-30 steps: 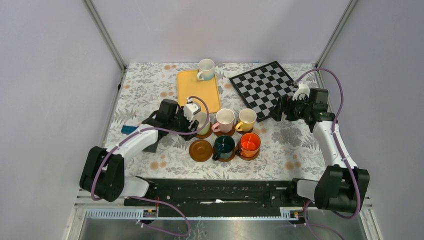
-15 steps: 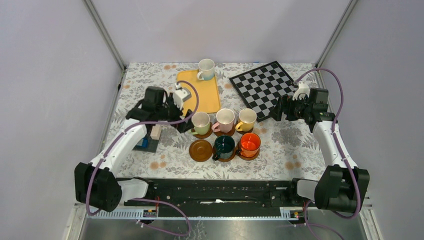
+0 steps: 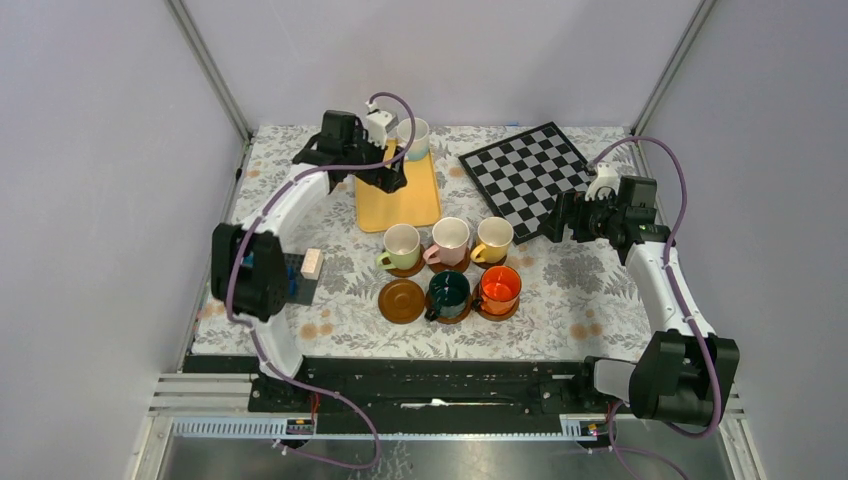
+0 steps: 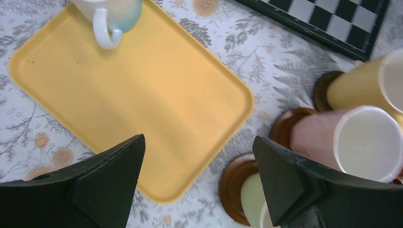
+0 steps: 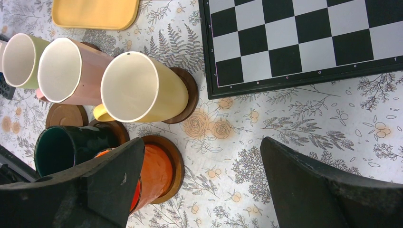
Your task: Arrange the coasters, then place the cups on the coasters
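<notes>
Left wrist view crops the white cup (image 4: 114, 16) at its top edge beyond the spread-open left end effector (image 4: 198, 140).

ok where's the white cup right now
In the top view the white cup stands on the far right corner of the tray, left of the chessboard, with the left gripper hovering close by.
</notes>
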Robot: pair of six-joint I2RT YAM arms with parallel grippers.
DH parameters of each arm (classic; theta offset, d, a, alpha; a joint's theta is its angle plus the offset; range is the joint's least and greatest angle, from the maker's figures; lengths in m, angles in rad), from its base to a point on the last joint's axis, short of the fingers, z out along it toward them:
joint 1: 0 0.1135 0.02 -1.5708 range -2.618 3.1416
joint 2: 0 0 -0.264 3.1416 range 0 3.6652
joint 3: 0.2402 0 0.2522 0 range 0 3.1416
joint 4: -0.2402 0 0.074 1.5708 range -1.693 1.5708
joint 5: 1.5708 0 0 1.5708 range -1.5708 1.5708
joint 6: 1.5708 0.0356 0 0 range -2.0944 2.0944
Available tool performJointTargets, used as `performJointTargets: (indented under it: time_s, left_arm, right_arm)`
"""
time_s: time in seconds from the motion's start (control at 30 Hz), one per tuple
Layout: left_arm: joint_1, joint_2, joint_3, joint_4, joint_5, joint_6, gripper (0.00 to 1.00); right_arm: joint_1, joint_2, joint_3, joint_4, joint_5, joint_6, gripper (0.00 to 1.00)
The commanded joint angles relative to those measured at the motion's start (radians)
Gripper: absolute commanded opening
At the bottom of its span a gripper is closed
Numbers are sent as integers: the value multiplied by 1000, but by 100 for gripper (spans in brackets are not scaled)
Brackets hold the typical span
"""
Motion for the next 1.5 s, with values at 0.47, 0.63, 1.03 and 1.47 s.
performJointTargets:
  time_s: [0.47,0.63,1.03,1.47]
  left_arm:
    - [23,543,500,159,-154,-84,91]
    - [23,642,599,176,-140,-86,88]
    - [23,791,777,160,-182,-70,55]
    - [26,476,389,165,-149,0,0]
  right_arm:
    - [-4,-6,8,18,1,-8,98]
    - [-4,14,6,19,14,-17,98]
    - [-4,26,3,16,25,-28,98]
    - [-4,15,-1,15,12,-30,98]
